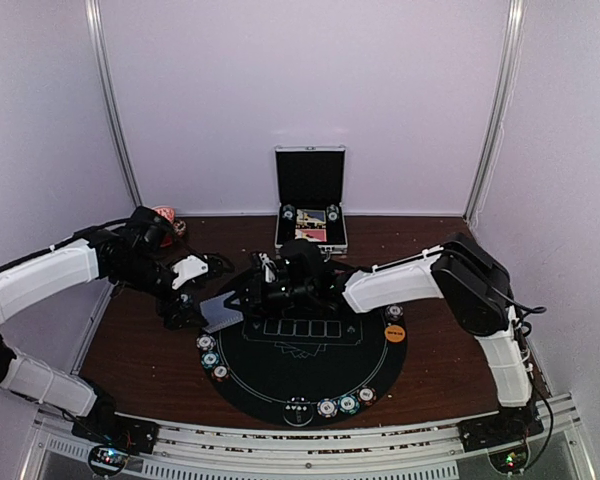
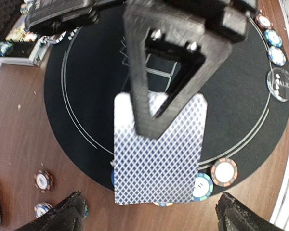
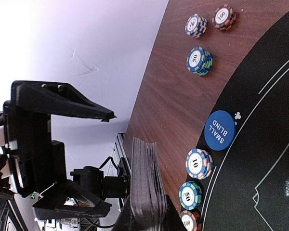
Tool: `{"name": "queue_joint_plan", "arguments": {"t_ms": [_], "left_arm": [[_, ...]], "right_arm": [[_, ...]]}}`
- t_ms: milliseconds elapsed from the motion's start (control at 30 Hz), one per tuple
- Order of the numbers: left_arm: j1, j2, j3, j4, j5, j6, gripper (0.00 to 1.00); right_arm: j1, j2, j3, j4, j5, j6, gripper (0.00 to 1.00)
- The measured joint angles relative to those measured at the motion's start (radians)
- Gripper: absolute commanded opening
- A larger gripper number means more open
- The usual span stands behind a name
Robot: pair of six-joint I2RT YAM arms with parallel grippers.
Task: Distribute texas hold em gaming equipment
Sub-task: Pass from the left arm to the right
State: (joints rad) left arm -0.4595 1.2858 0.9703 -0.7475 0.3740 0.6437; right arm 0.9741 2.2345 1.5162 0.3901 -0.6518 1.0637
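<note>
Left wrist, card deck (image 2: pixel 159 163) partly covering teal chip (image 2: pixel 206 187)

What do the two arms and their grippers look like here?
The left arm and right arm match: white shells on the long links, black joint housings, thin black cables looping alongside. The left gripper and right gripper have black, triangular, open-framed fingers with small screw heads.

I saw the playing cards (image 2: pixel 159 149) backed in a blue-and-white diamond lattice. The round mat (image 1: pixel 270 385) was black with thin white lines. An orange disc (image 1: pixel 394 332) sat at its three o'clock edge. The small-blind disc (image 3: pixel 219 130) was blue, lettered white. The chips (image 3: pixel 199 163) had striped rims and white centres, over the brown wood table (image 3: pixel 173 96).
</note>
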Motion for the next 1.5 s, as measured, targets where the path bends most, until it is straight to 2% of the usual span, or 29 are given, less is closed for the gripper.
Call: {"name": "queue_joint_plan", "arguments": {"t_ms": [300, 567, 867, 1200, 1500], "left_arm": [[0.000, 0.033, 0.020, 0.095, 0.102, 0.010, 0.98], [-0.011, 0.104, 0.097, 0.123, 0.217, 0.047, 0.98], [-0.123, 0.128, 0.051, 0.262, 0.235, 0.047, 0.98], [-0.125, 0.152, 0.001, 0.382, 0.210, 0.006, 0.98], [-0.140, 0.161, -0.031, 0.416, 0.171, -0.018, 0.98]], "right_arm": [[-0.028, -0.206, -0.238, -0.007, 0.048, -0.069, 0.00], [-0.045, -0.286, -0.395, 0.023, 0.081, -0.084, 0.00], [-0.056, -0.286, -0.396, 0.127, 0.084, -0.030, 0.00], [-0.056, -0.281, -0.389, 0.273, 0.084, 0.063, 0.00], [-0.056, -0.252, -0.389, 0.333, 0.087, 0.100, 0.00]]}}
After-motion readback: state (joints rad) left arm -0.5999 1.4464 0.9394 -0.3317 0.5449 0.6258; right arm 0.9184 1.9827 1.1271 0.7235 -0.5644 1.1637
